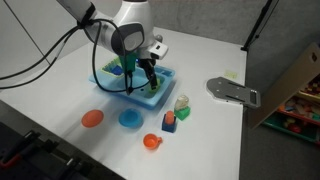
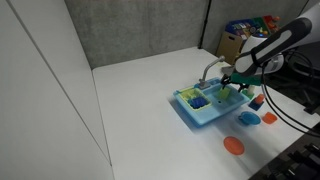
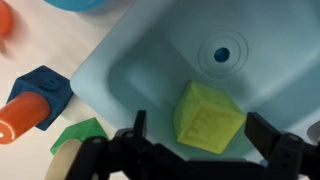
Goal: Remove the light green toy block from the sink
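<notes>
The light green toy block lies on the floor of a compartment of the light blue sink, near its round drain. My gripper is open, its two black fingers either side of the block with gaps on both sides. In both exterior views the gripper reaches down into the sink; the block itself is visible there beside the gripper.
Outside the sink in the wrist view lie a blue block with an orange piece and a green piece. Small orange and blue plates and toy blocks lie on the white table. A flat grey metal plate lies nearby.
</notes>
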`<state>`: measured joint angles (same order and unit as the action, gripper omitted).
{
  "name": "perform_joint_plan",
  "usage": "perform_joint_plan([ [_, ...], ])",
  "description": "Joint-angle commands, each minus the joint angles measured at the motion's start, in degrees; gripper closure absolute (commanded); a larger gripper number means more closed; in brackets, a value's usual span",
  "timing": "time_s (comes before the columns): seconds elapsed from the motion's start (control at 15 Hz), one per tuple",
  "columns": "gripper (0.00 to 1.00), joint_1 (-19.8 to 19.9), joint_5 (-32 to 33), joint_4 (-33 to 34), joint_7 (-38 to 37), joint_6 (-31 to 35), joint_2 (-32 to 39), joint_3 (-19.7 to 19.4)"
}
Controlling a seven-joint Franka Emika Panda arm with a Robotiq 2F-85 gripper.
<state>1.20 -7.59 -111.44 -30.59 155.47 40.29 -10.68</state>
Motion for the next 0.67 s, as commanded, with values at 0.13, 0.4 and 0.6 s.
perform_joint_plan([
  [0.13,0.0,-1.7,-1.5,4.5,-0.7,1.2,4.0,-0.9],
  [0.4,0.0,-2.3,-1.5,6.6,-0.8,1.0,5.6,-1.1],
  [0.6,0.0,-2.9,-1.6,7.8,-1.6,0.7,6.6,-1.5],
])
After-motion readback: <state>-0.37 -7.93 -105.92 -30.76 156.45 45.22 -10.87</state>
